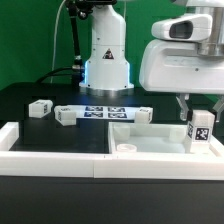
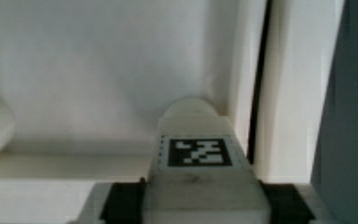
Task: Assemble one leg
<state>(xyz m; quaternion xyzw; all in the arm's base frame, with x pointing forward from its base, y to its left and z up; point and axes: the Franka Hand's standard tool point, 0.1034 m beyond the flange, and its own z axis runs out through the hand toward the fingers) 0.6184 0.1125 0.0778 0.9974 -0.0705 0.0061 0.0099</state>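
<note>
While the leg (image 1: 200,130) stands upright between the fingers, its long axis vertical, I read the gripper (image 1: 201,118) as clenched on it, over the tray panel (image 1: 140,135) near its right wall.

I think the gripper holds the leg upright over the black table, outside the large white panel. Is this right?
Not fully. The gripper does hold the leg upright, but it is over the large white panel, inside its raised rim, not over the black table. The exterior view shows this.
</note>
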